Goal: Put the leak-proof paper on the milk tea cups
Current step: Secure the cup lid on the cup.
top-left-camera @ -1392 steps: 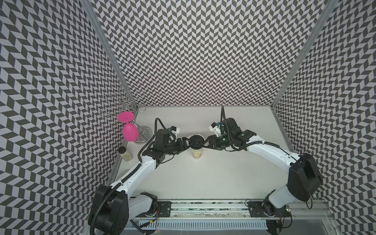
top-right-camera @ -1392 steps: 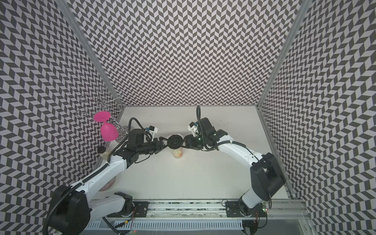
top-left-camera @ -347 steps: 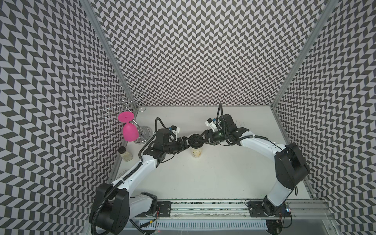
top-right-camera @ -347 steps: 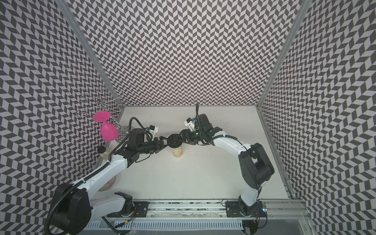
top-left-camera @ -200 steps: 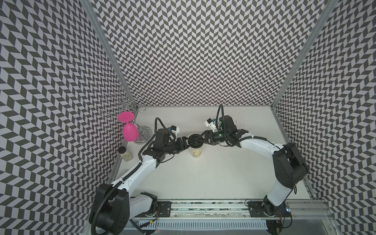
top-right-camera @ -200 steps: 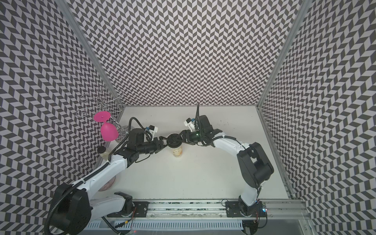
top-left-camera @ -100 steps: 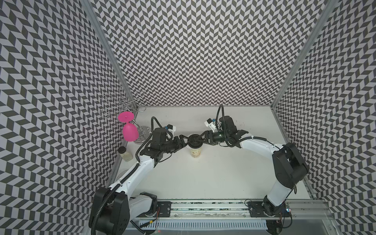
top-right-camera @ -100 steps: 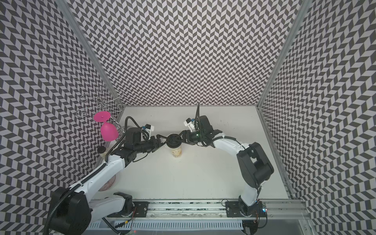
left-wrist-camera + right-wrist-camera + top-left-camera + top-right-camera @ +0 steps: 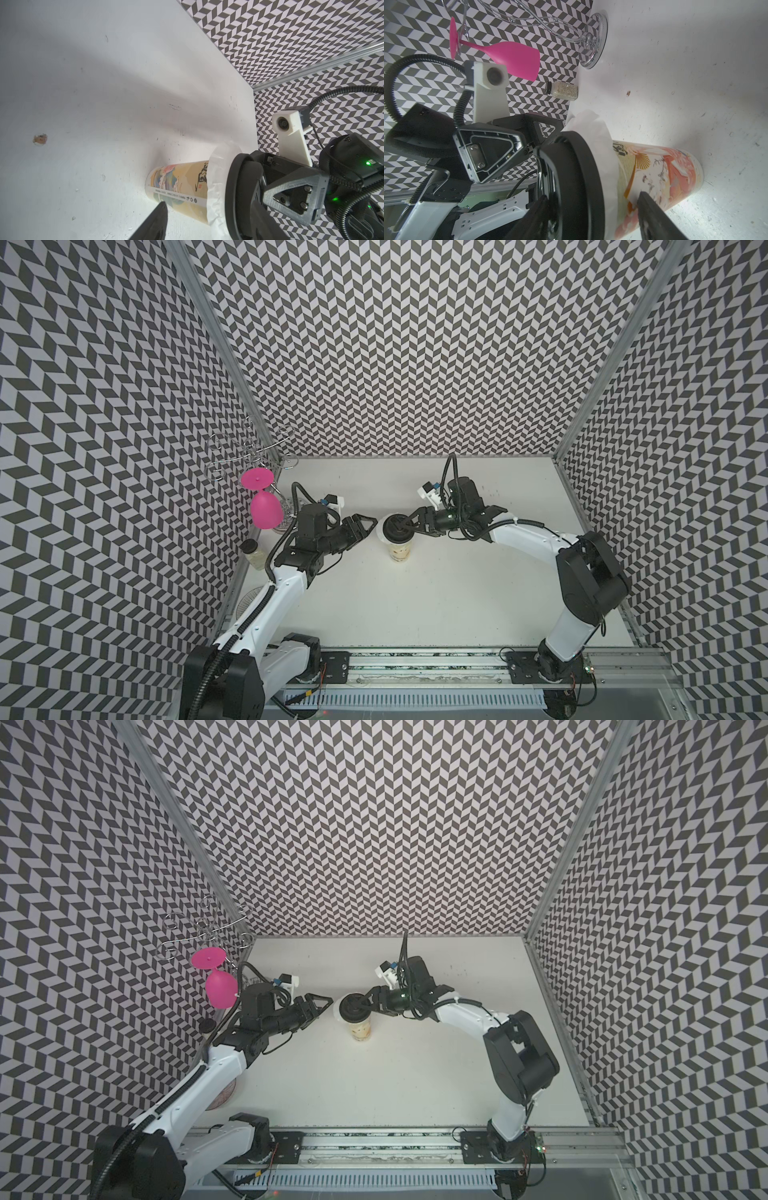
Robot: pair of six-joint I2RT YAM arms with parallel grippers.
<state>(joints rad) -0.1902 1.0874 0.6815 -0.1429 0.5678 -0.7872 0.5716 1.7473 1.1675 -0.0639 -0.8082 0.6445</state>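
Black lid (image 9: 390, 531) atop paper (image 9: 216, 187), cup (image 9: 401, 558)

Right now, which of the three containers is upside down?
The pink goblet, hanging foot-up from the wire rack; the paper cup and small jar stand upright.
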